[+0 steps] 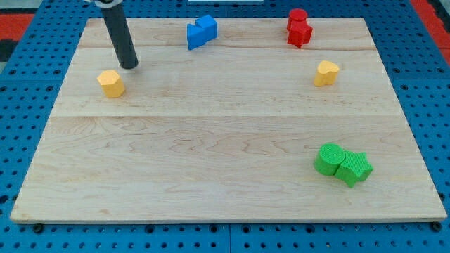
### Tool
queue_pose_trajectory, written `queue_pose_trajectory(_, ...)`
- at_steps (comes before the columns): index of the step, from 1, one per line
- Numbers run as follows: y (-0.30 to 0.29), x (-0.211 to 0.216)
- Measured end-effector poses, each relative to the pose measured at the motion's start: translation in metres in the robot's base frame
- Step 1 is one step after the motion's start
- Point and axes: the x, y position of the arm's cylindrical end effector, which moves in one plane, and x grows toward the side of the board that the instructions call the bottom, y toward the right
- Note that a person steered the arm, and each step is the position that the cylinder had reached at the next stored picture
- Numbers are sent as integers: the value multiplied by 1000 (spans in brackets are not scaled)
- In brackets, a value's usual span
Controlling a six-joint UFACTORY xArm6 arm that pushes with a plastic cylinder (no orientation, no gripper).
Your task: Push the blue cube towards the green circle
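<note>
Two touching blue blocks (201,31), a cube and a triangle, lie near the view's top, left of centre. The green circle (328,159) sits at the lower right, touching a second green block (354,169) on its right. My tip (129,66) rests on the board at the upper left, well left of and below the blue blocks, and just above and right of a yellow hexagonal block (111,83). The tip touches no block.
Two red blocks (299,28) sit together at the top right. A yellow heart-like block (325,72) lies at the right, below them. The wooden board (211,140) rests on a blue pegboard surface (21,84).
</note>
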Motion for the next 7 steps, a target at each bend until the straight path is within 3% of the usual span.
queue_pose_trajectory(2, 49, -82)
queue_pose_trajectory(5, 160, -120)
queue_pose_trajectory(6, 184, -118)
queue_pose_trajectory(7, 205, -77)
